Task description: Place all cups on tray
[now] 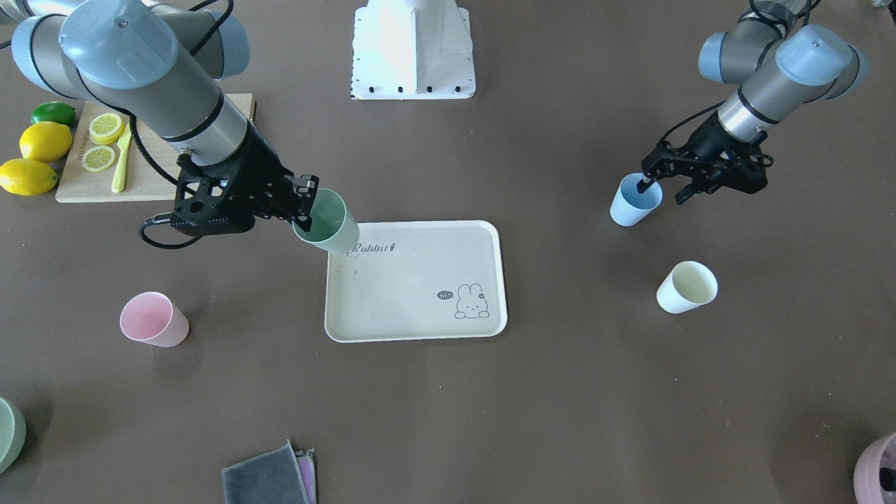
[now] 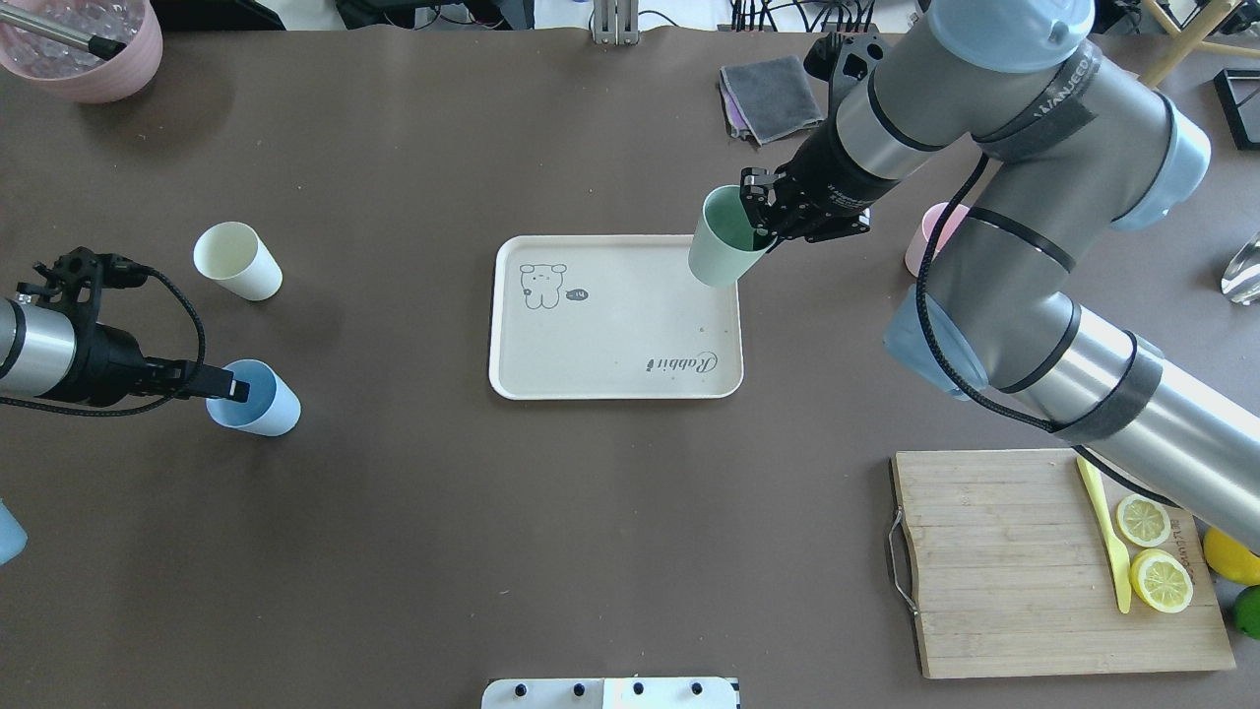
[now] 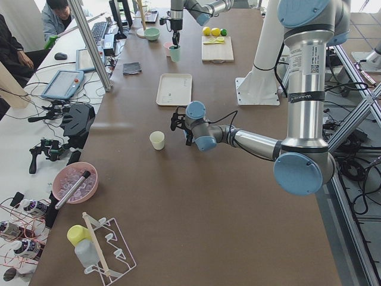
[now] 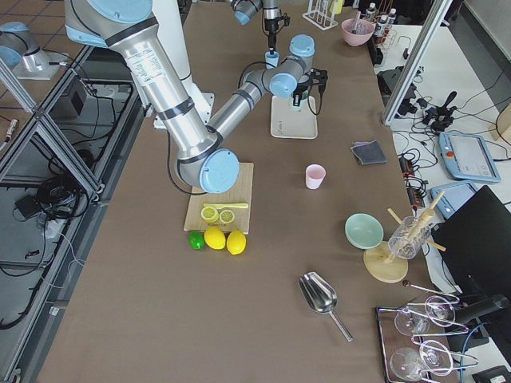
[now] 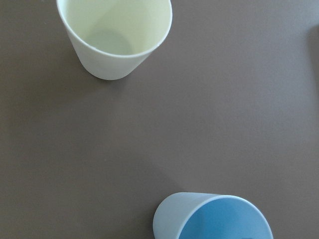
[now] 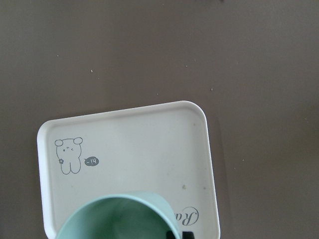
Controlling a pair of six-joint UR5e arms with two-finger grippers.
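My right gripper is shut on the rim of the sage green cup, one finger inside it. It holds the cup tilted above the corner of the beige Rabbit tray by the lettering; cup and tray also show overhead. My left gripper is open at the light blue cup, which stands on the table, one finger inside and the other outside its wall. The cream cup stands close by. The pink cup stands on the table on the tray's other side.
A wooden cutting board with lemon slices and a yellow knife lies beside my right arm, with lemons and a lime next to it. A grey cloth, a green bowl and a mauve pot sit along the far edge.
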